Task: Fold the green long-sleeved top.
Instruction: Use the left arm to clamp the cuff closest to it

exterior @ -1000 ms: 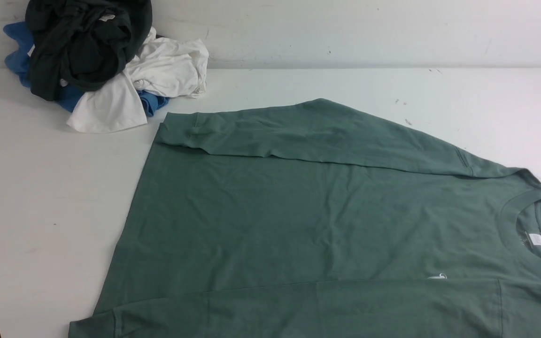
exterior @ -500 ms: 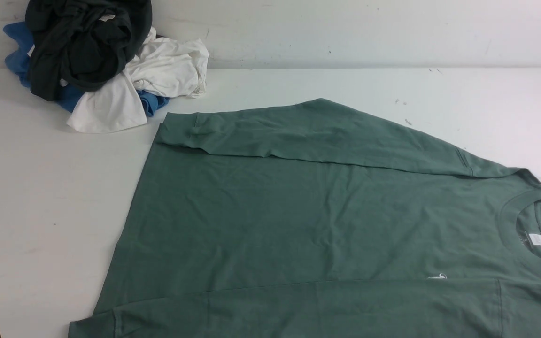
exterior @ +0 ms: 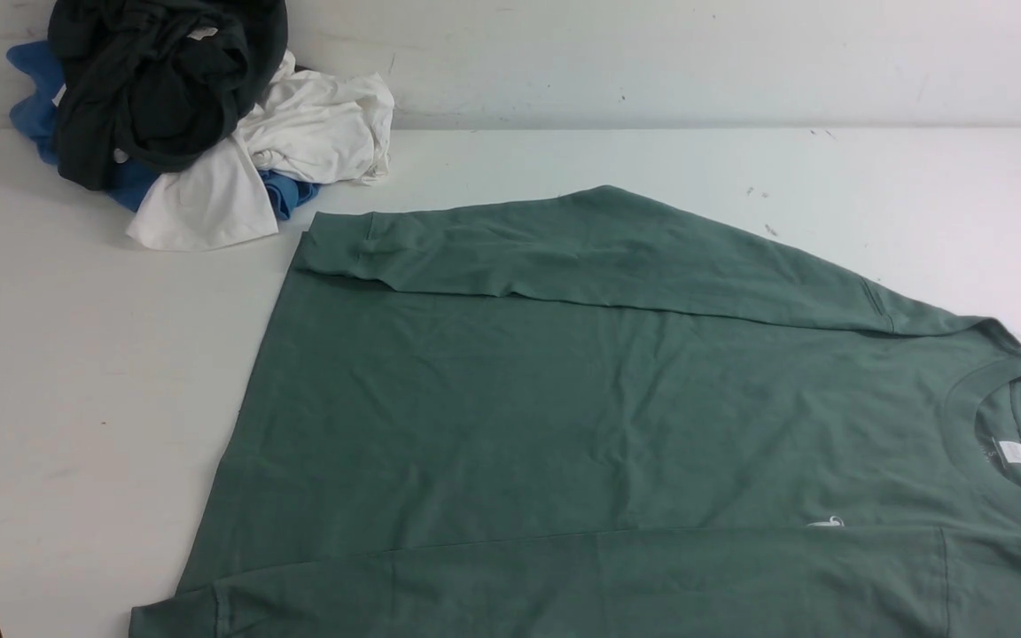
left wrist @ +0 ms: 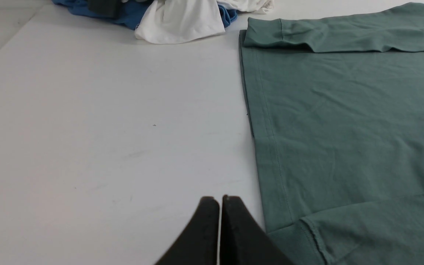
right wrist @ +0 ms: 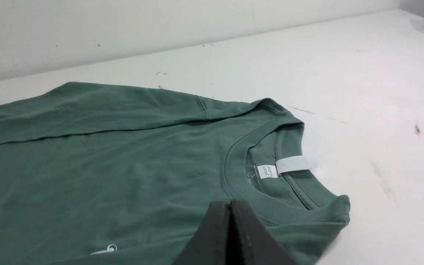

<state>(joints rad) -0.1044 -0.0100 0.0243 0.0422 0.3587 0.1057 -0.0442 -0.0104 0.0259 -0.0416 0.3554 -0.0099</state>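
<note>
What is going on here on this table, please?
A two-armed robot is about to fold a sage-green long-sleeved cotton top, but neither arm is holding it at this moment. The top lies flat on the white table, with its far sleeve and near sleeve already laid over the body. The left gripper is shut over bare table beside the hem; the right gripper is shut near the ribbed collar. A heap of black, white and blue garments sits in the far left corner.
</note>
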